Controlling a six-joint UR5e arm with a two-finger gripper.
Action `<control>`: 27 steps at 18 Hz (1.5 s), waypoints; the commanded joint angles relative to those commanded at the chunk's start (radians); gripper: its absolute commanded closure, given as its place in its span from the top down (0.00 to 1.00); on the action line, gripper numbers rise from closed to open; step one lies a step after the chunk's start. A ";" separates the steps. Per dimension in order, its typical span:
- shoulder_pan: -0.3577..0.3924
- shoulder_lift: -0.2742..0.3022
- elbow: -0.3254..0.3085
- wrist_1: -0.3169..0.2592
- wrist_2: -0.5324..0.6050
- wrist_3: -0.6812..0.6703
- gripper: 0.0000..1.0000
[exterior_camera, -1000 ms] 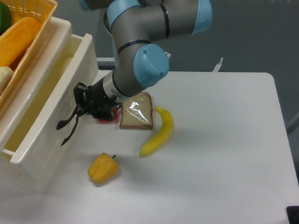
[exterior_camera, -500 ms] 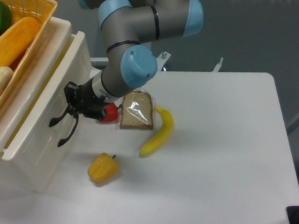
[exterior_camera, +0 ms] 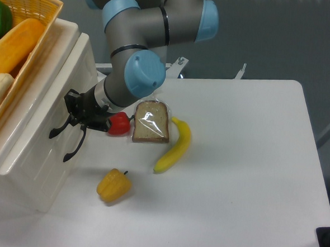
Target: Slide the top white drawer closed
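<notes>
The top white drawer (exterior_camera: pixel 39 121) is a glossy cream box at the left. It is pushed almost fully into its cabinet, with only a narrow rim standing out. Its curved black handle (exterior_camera: pixel 58 130) sits on the front panel. My gripper (exterior_camera: pixel 71 110) is pressed against that panel just above and to the right of the handle. The black fingers merge with the dark handle, so their spacing is unclear. Nothing shows between them.
The lower drawer's black handle (exterior_camera: pixel 73 147) hangs just below. A yellow wicker basket (exterior_camera: pixel 40 7) with food sits on top of the cabinet. On the table lie a red pepper (exterior_camera: pixel 119 123), bagged bread (exterior_camera: pixel 151 121), a banana (exterior_camera: pixel 175 145) and a yellow pepper (exterior_camera: pixel 114 186).
The gripper has moved left against the drawer front, and the drawer has slid into the cabinet with it. The wide opening seen a second ago is now only a narrow rim.
</notes>
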 joint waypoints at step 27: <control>0.457 -0.078 0.092 0.189 0.454 0.148 1.00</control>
